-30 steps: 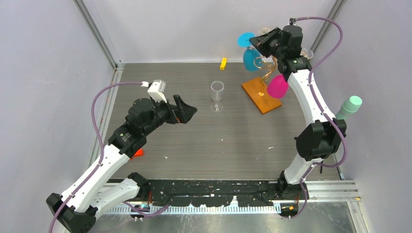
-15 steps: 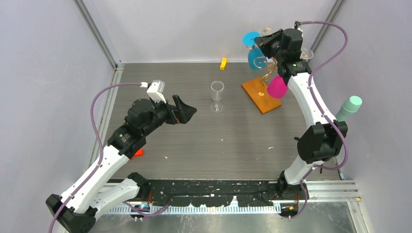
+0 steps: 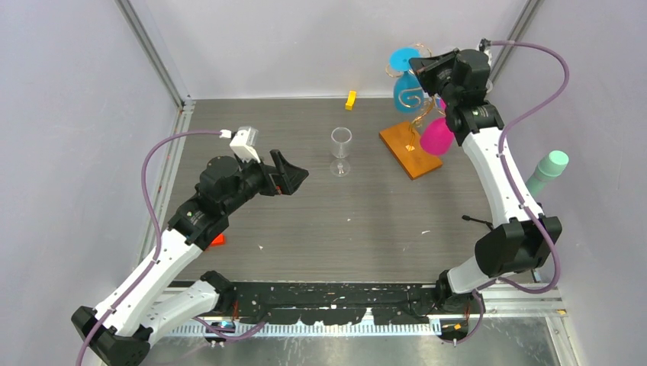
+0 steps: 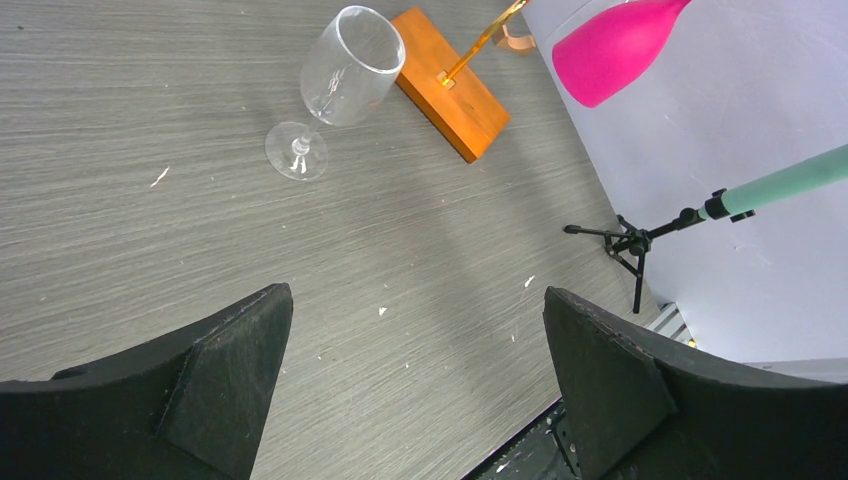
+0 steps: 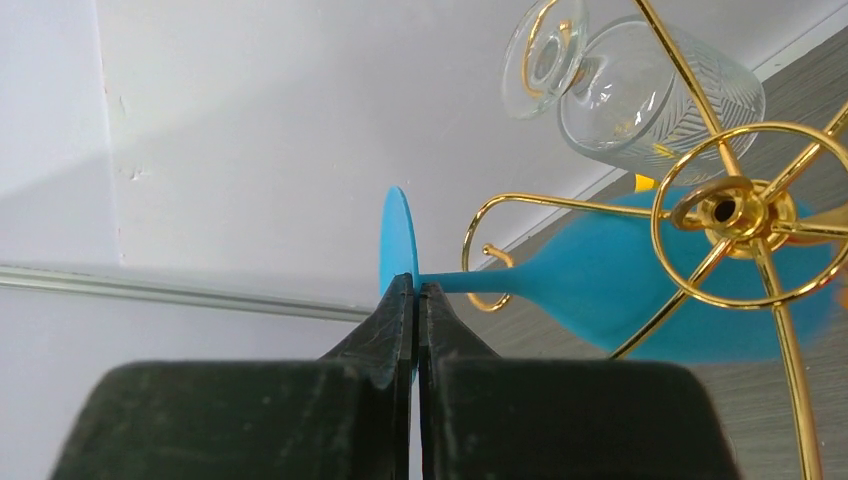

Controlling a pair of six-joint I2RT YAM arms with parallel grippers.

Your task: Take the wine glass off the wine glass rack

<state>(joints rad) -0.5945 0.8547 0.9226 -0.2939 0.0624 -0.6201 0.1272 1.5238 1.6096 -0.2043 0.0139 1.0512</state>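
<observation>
Right gripper [image 5: 415,287] pinching blue wine glass [image 5: 600,290] foot at gold rack [image 5: 722,208], left gripper [image 4: 415,295] released

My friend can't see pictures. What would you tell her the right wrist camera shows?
The right gripper, jaws shut, pinches the foot of a blue wine glass lying sideways, its stem resting in a curled arm of the gold wire rack. A clear glass hangs from another arm above, against a white wall.

right pincer [image 3: 420,63]: shifted right; blue wine glass [image 3: 407,91]: carried right with it; right elbow [image 3: 519,245]: dropped lower
</observation>
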